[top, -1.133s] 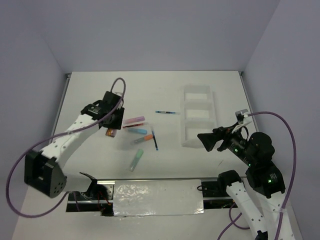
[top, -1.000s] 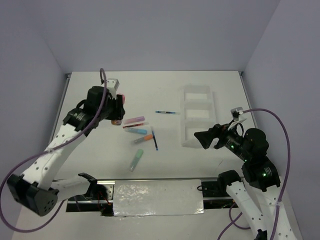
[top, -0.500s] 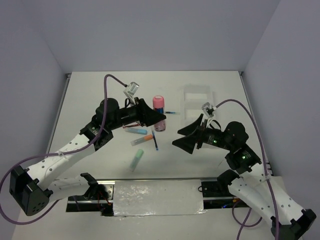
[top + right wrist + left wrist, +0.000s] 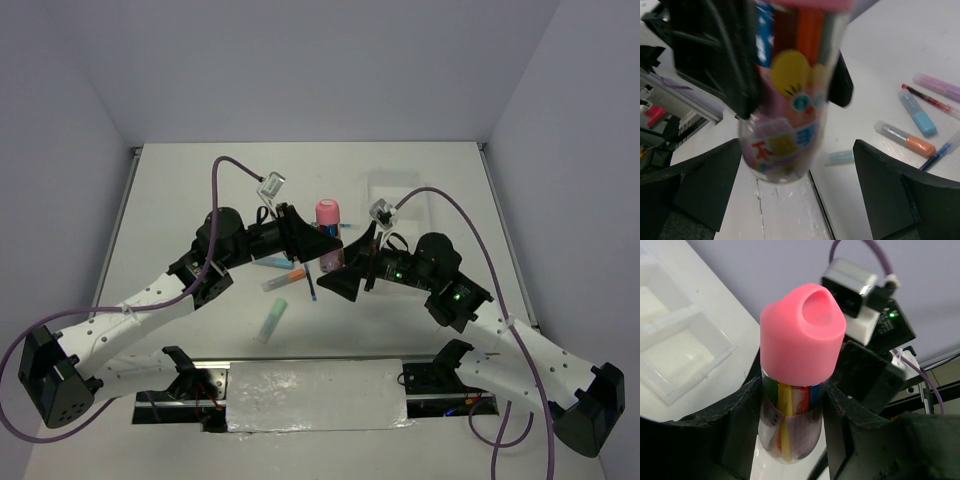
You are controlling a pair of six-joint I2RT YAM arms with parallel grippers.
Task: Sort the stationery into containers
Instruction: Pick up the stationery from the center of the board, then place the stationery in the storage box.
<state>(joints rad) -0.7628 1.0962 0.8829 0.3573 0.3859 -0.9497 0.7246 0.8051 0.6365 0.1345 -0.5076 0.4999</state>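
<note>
My left gripper is shut on a stubby tube with a pink cap and holds it upright above the table; in the left wrist view the fingers clamp its lower body. My right gripper is open just right of the tube. In the right wrist view its wide-apart jaws stand on either side of the tube's base without touching it. Orange and mint-green highlighters and a thin dark pen lie below. The translucent tray is partly hidden by the right arm.
In the right wrist view, pink, blue and orange highlighters and a thin red pen lie on the white table. The tray's compartments show in the left wrist view. A metal rail runs along the near edge.
The left gripper lifted the tube from the left of the pens and carried it right. The right gripper swung left from beside the tray until its open jaws flank the tube.
</note>
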